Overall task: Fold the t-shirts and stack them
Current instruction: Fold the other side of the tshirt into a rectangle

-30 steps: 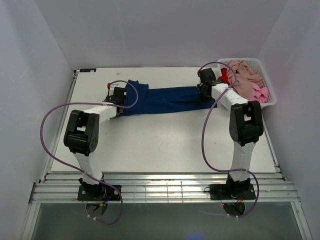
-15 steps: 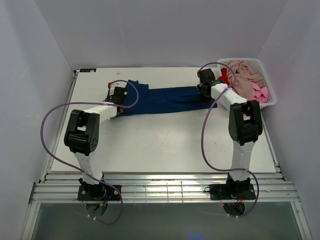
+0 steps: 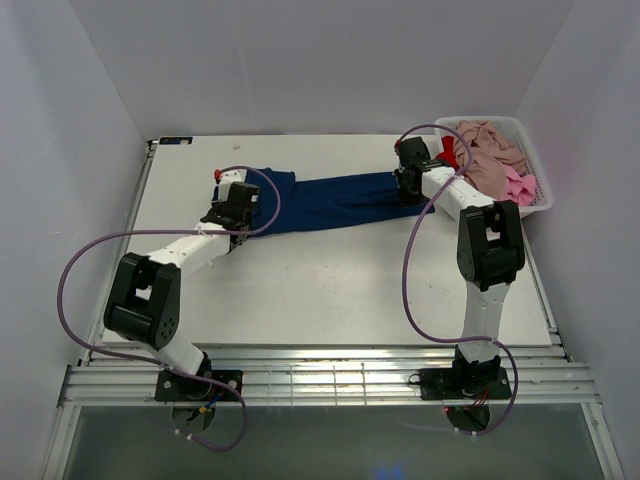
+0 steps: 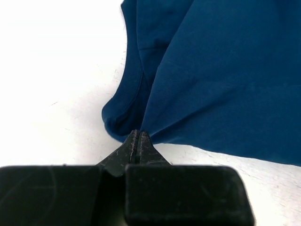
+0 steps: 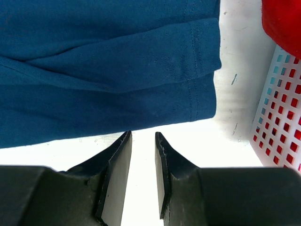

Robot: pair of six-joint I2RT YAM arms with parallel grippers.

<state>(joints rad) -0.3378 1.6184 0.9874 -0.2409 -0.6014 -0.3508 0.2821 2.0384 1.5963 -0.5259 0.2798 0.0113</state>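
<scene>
Status vs one second back: left fingers [image 4: 131,147] were half spread and are now pressed together. In the left wrist view the tips sit right on the near-left edge of the navy t-shirt [image 3: 340,200], pinching it. The cloth fans out from the tips.

Left arm [image 3: 175,255] has changed pose. Its elbow has swung down and toward the near-left of the desk [image 3: 330,290], so the forearm runs more diagonally up to the shirt. The wrist is only slightly nearer than before.

Navy t-shirt lies on the desk as a long band stretched left to right across the far half, between the two wrists. Its left end looks a bit more bunched toward the left fingers than before. The right end is unchanged.

Right arm [image 3: 490,250] has not moved. Right fingers [image 5: 120,160] are spread as before, with bare desk showing between them. They hold nothing and sit just short of the shirt's near edge, close to its right end.

Basket [image 3: 543,185] sits at the far-right corner, same place. It holds the pink-beige t-shirt [image 3: 495,150] and the bright pink t-shirt [image 3: 518,187], with the red t-shirt [image 5: 282,19] at its left side. None of those have changed.
</scene>
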